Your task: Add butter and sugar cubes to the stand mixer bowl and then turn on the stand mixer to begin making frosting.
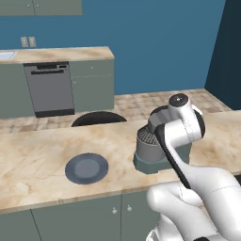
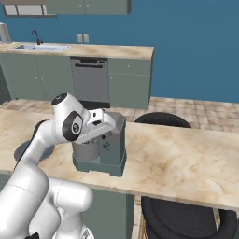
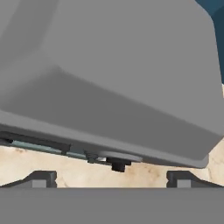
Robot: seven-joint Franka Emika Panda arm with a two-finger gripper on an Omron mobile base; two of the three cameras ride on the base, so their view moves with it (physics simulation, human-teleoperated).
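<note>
The gripper [image 3: 112, 179] hangs with jaws spread wide, holding nothing, right up against the stand mixer [image 2: 112, 140]; a small dark knob [image 3: 118, 166] sits at twelve o'clock between its fingertips. The stand mixer bowl [image 1: 147, 143] stands on the counter [image 1: 37, 160]; a dark plate [image 1: 86, 168] lies at its nine o'clock.

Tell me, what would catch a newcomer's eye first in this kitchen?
Probably the white robot arm bent over the marble-patterned counter, its hand close against the dark grey-green boxy stand mixer. In the hand view the open gripper points at the mixer's bulky grey head. To the mixer's left in the left base view lies a flat dark grey-blue round plate.
</note>
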